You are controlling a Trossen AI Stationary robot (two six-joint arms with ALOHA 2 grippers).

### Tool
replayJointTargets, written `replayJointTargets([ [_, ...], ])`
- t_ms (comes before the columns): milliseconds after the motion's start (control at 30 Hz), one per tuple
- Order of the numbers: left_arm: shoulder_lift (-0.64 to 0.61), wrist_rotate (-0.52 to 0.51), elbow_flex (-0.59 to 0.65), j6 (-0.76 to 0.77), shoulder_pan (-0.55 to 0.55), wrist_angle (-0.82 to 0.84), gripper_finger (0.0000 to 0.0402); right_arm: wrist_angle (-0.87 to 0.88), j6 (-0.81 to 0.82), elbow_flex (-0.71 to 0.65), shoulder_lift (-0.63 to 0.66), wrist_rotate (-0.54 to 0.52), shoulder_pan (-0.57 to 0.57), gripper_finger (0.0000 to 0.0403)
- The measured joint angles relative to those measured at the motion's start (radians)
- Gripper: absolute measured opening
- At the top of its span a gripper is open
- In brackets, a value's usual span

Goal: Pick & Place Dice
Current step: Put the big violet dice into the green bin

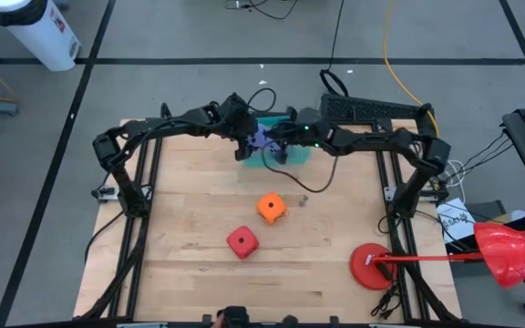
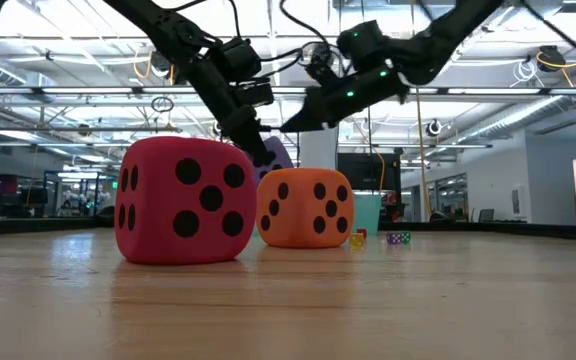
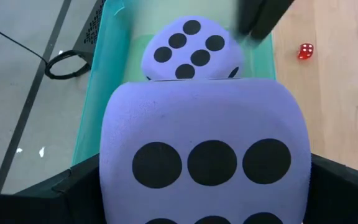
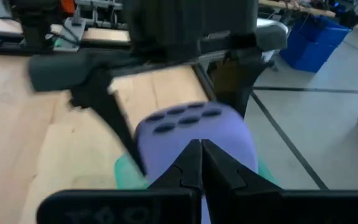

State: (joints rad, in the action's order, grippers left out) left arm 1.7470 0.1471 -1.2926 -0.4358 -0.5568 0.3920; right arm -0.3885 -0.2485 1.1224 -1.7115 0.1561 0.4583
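High view: both arms reach to the far middle of the tabletop (image 1: 190, 273), over a teal bin (image 1: 292, 153). The left claw (image 1: 247, 146) has its fingers spread wide and clamped on a purple die (image 1: 260, 139), which it holds above the bin. In the left wrist view that held purple die (image 3: 207, 155) fills the space between the two dark fingers (image 3: 55, 193), a row of three dark pips facing the camera. Beyond it a second purple die (image 3: 191, 50) lies inside the teal bin (image 3: 101, 81), its six-pip face up.

The right claw (image 1: 281, 157) hovers just beside the left one, over the same bin, its fingers pressed together with nothing between them. In the right wrist view its closed tips (image 4: 201, 162) hang right in front of the held purple die (image 4: 191, 134).

An orange die (image 1: 271, 207) sits near the middle of the tabletop, and a red die (image 1: 241, 241) lies nearer the front edge, apart from it. A red disc (image 1: 369, 266) rests toward the right front corner. A few tiny dice (image 3: 305, 51) lie scattered on the wood beside the bin.
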Motion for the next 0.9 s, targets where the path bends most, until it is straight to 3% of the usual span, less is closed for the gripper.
replayJointTargets([
  [300, 0.0, 0.0, 0.0, 0.016, 0.008, 0.001, 0.0397, -0.115, 0.005, 0.037, -0.049, 0.005, 0.0, 0.0],
  [900, -0.001, -0.036, 0.004, -0.005, 0.05, -0.076, 0.0397, 0.036, 0.051, 0.041, -0.116, 0.133, 0.059, 0.0],
])
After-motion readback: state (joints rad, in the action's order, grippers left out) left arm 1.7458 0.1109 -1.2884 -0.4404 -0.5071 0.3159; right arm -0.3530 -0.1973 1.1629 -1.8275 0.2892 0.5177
